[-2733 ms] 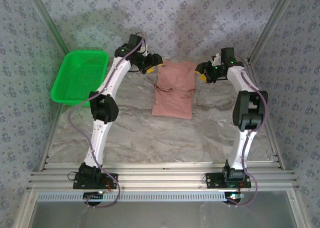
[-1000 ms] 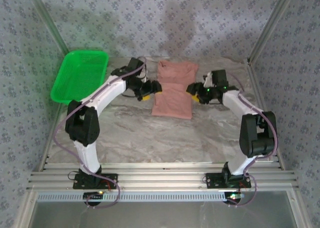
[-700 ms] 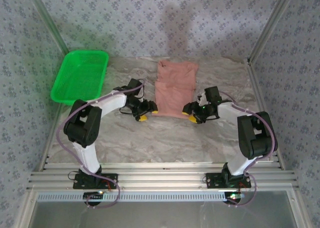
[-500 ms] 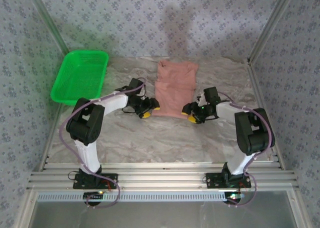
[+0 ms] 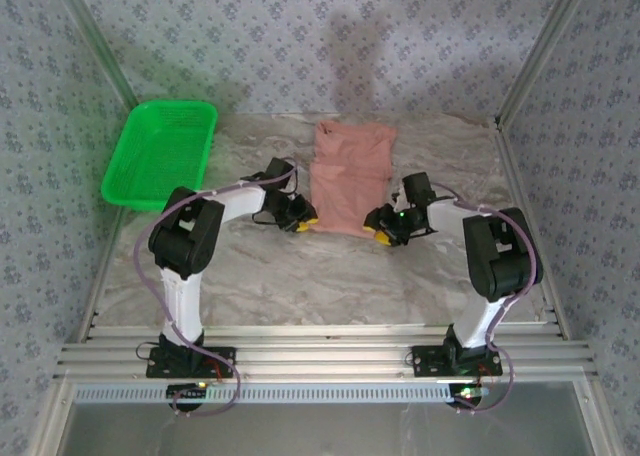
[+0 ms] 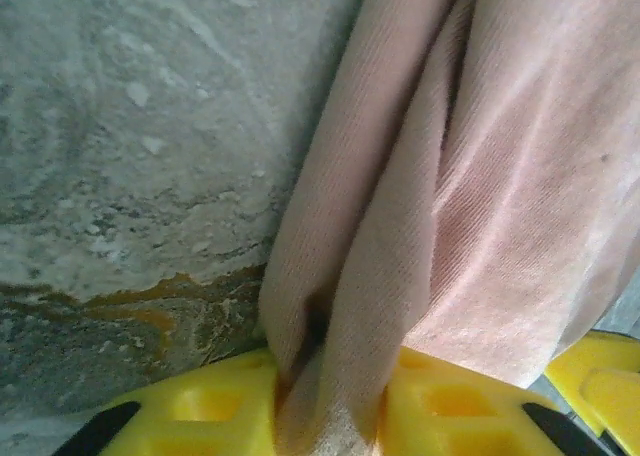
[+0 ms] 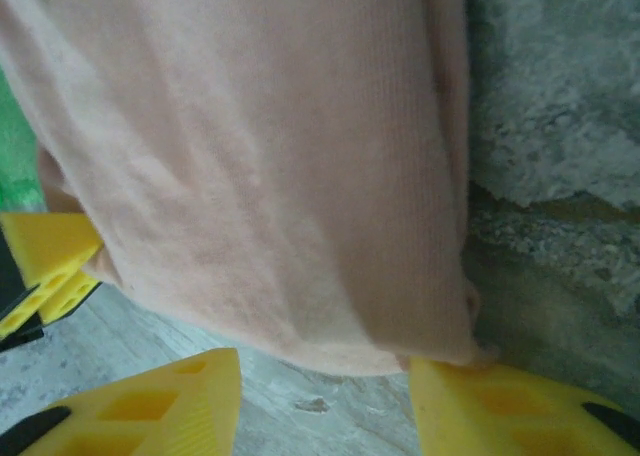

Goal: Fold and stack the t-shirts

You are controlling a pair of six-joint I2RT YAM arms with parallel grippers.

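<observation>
Cloth was bunched between the yellow fingers (image 6: 190,411) of my left end effector (image 6: 330,391), which was clenched on the near-left corner of the t-shirt (image 5: 347,181). My right end effector (image 7: 325,396) sat at the near-right corner with its jaws apart, the hem lying just at their mouth and nothing gripped. Both were low on the table (image 5: 300,276), a little past its middle. Beyond them the salmon-pink shirt, already narrowed to a long strip, ran flat toward the far edge. A green basket (image 5: 160,156) stood at the far-left corner, well apart. I judged this the grasp before the crosswise fold. The right jaws needed to close through all layers of the hem. Then both end effectors had to lift evenly and carry the near end over to the far end, edges square.
</observation>
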